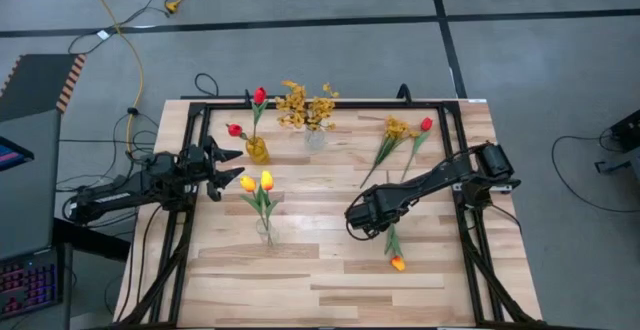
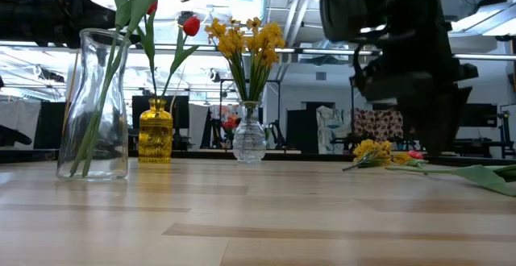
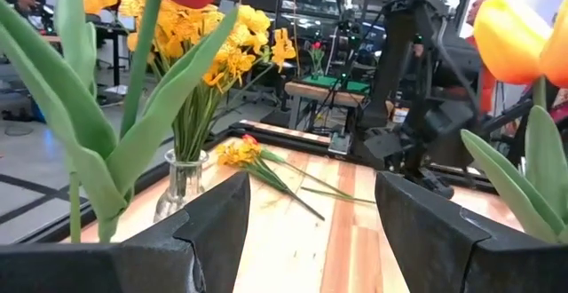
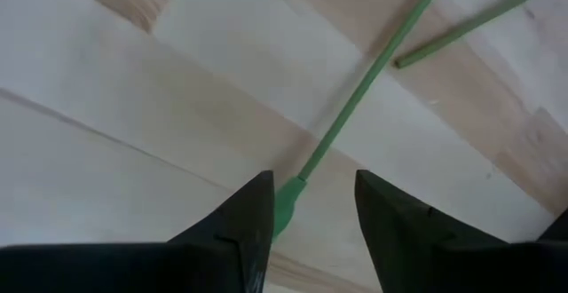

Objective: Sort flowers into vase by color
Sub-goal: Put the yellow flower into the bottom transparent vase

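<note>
The right gripper (image 4: pixel 306 209) hangs spread over a thin green stem (image 4: pixel 355 98) of a yellow-orange tulip (image 1: pixel 397 263) lying flat on the pale plank tabletop (image 1: pixel 330 270); the left gripper (image 1: pixel 232 168) waits spread beside the ribbed amber vase (image 1: pixel 257 150).

The table (image 1: pixel 330 270) is pale planked wood, smooth with a faint sheen; its frame (image 1: pixel 195 150) looks like matt black metal. The amber vase (image 2: pixel 156 131) is glossy ribbed glass; the tall vase (image 2: pixel 95 105) is clear, smooth glass.
</note>
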`<action>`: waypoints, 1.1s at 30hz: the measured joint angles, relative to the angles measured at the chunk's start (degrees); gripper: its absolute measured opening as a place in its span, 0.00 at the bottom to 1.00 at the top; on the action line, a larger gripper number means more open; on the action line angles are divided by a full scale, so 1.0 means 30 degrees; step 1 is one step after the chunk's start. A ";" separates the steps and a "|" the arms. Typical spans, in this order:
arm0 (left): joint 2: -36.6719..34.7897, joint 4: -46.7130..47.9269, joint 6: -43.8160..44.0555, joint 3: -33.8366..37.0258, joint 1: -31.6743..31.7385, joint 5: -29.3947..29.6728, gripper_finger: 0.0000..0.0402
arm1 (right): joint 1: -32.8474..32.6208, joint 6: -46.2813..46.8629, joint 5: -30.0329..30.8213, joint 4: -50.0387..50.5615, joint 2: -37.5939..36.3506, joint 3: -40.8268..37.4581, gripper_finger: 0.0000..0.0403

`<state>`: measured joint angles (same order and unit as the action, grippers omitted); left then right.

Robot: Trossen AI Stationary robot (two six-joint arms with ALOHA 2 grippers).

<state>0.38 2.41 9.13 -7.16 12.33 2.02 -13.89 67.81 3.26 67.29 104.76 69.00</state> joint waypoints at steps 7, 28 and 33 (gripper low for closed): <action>-0.0004 -0.0010 0.0028 0.0000 -0.0200 0.0109 0.57 | 0.0262 -0.1244 -0.0776 -0.0095 0.1134 -0.0001 0.40; 0.0000 0.0380 0.0108 0.0000 -0.0200 -0.0007 0.57 | -0.0041 -0.1222 -0.2173 -0.2558 0.1057 -0.1059 0.38; 0.0000 0.0380 0.0108 0.0000 -0.0215 -0.0015 0.57 | -0.0233 -0.1207 -0.2415 -0.3082 0.1010 -0.1313 0.38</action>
<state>0.38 3.55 9.45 -7.16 11.68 1.98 -14.59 64.18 -3.99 58.04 107.79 65.06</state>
